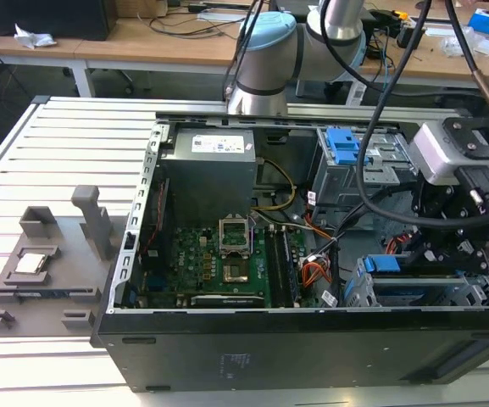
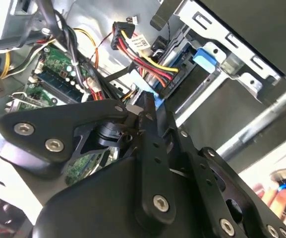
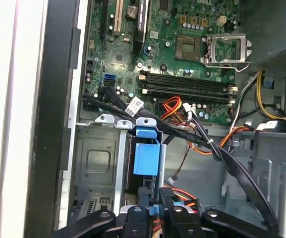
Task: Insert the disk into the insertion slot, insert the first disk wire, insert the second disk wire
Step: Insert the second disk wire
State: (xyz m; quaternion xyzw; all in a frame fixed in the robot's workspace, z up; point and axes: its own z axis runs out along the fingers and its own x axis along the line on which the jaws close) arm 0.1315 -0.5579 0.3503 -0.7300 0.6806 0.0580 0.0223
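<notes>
Closest up, found the black gripper (image 3: 154,214) low over the drive corner of an open computer case (image 1: 269,356), just beside a bundle of red, yellow and black wires (image 3: 182,196). Had it part open, but could not tell whether it was gripping anything. Saw something blue right at its tip in both wrist views, but could not make out what.

Across the exterior view from its left: noted a grey plastic fixture (image 1: 41,271) lying on the slotted metal table (image 1: 24,170), apart from the case. Next, inside the case, saw the green motherboard (image 1: 227,263) lying flat, with the grey power supply (image 1: 210,170) behind it. Farther toward the exterior view's right, spotted a tall grey cage (image 1: 350,182) carrying a blue clip (image 1: 343,146).

At the exterior view's right, found the arm's wrist hanging above the slot (image 3: 95,163), a perforated grey metal bay. Saw the disk (image 3: 146,157) sitting inside that slot, its blue carrier tab poking out at the open end, near the gripper.
</notes>
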